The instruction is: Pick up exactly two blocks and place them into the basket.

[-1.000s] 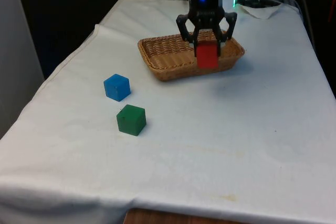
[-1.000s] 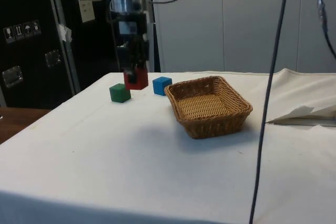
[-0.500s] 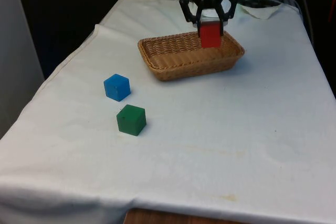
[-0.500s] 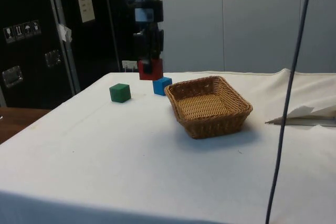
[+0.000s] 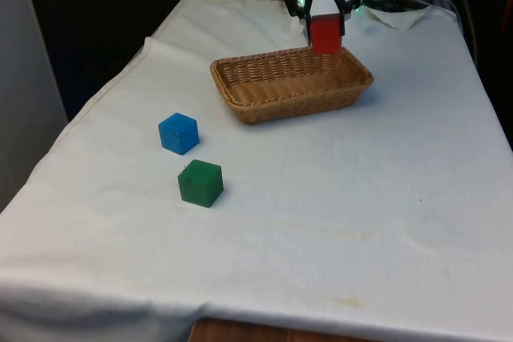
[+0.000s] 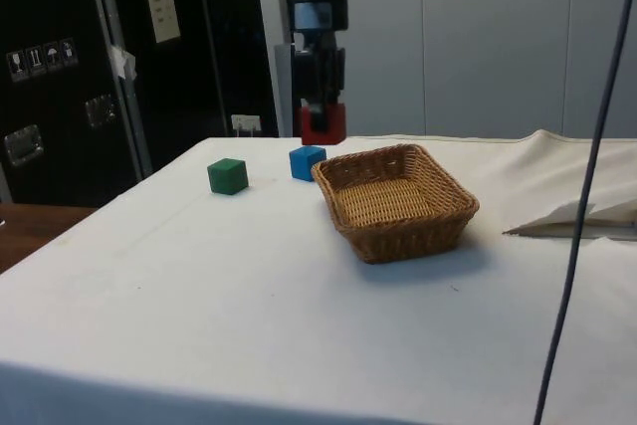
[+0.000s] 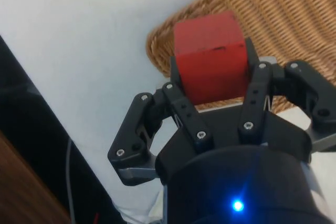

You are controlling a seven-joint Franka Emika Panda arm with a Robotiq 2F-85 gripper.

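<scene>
Since a second ago, the black two-finger gripper [image 5: 324, 7] has carried the red cube-shaped block [image 5: 325, 34] up and away from the near side of the woven wicker basket [image 5: 240, 86] toward its far edge; in the side view the pair has travelled from beside the loose blocks to the basket's near-left corner. Its fingers [image 7: 184, 111] clamp the red block between them, pressing on two opposite faces, so the block hangs squarely below the palm and clear of the wicker rim [image 6: 343, 168]. That height looks chosen to pass over the rim without snagging.

From the wrist view, the red block [image 7: 211, 56] sits above the basket's corner [image 7: 163, 38], partly over the weave and partly over white cloth [image 7: 79, 19], so a release now would risk landing on the edge.

A blue cube-shaped block [image 5: 178, 133] and a green cube-shaped block [image 5: 200, 183] rest on the cloth, left of the basket in the front view, close together but not touching. One of them would be the second pick. Nothing lies inside the basket yet.
</scene>
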